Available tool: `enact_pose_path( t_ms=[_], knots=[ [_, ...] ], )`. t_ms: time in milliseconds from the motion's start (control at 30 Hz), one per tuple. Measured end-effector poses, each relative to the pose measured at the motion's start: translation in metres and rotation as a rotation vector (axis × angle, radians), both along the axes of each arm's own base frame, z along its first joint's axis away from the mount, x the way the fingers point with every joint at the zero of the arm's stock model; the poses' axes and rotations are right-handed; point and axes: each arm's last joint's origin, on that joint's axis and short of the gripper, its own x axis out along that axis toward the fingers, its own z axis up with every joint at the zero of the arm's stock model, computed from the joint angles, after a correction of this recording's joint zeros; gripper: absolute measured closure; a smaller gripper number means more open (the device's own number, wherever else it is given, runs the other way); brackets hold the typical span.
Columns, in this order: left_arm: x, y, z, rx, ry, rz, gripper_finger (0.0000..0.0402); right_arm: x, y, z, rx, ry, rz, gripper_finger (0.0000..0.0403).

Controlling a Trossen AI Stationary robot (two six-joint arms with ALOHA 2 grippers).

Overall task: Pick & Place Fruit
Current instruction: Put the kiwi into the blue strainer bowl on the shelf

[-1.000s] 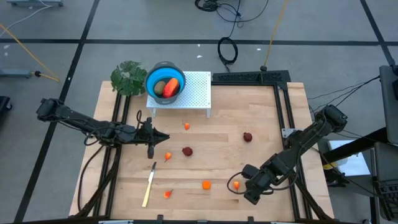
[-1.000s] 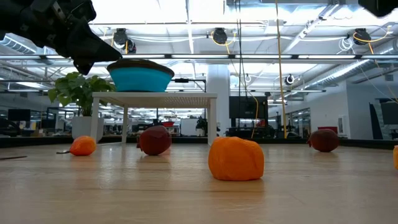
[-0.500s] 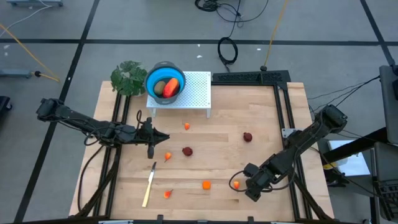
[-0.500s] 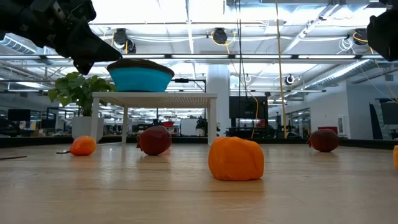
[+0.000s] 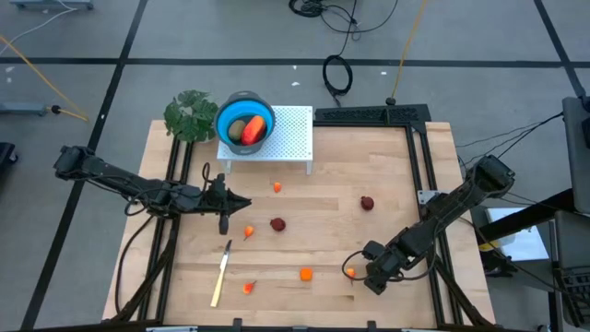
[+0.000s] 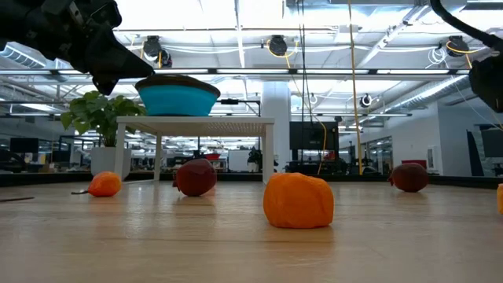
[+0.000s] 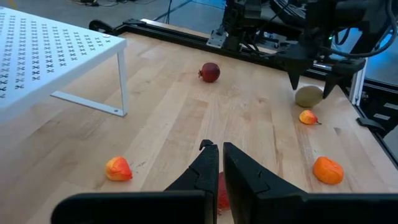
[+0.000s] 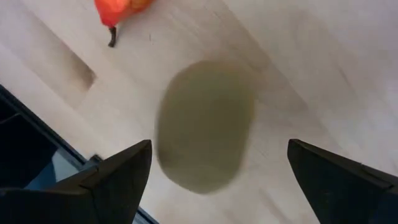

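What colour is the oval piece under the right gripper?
Olive-brown oval, lying between the open right gripper's fingers; clearest in the right wrist view.

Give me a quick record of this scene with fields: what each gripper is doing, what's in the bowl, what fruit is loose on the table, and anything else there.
left gripper: shut, empty, above the table's left middle
right gripper: open, over an olive-brown oval near the table's front right, not touching it
blue bowl: on the white perforated stand, holds an olive-brown piece and a red-orange piece
loose fruit: two dark red round pieces, several small orange pieces
other items: yellow-handled knife, green plant
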Motion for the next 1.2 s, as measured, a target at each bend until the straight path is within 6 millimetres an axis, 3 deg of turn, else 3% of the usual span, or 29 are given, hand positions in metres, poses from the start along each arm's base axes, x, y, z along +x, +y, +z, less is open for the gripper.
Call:
enact_pose_path(
  t_ms=[400,800,967,1200],
  knots=[
    [0.000,0.000,0.000,-0.024,-0.003,0.008,0.0380,-0.005,-0.004,-0.016,0.046,-0.026,0.005,0.0050],
    [0.001,0.001,0.003,-0.023,-0.036,0.053,0.0380,-0.005,-0.003,-0.017,0.056,-0.042,0.045,0.0171],
    [0.002,0.001,0.008,-0.040,-0.094,0.054,0.0380,-0.001,-0.002,-0.009,0.102,-0.121,0.069,0.0206],
    [0.003,0.001,0.017,-0.066,-0.184,0.050,0.0380,0.013,-0.012,0.013,0.156,-0.332,0.071,0.0195]
  ],
)
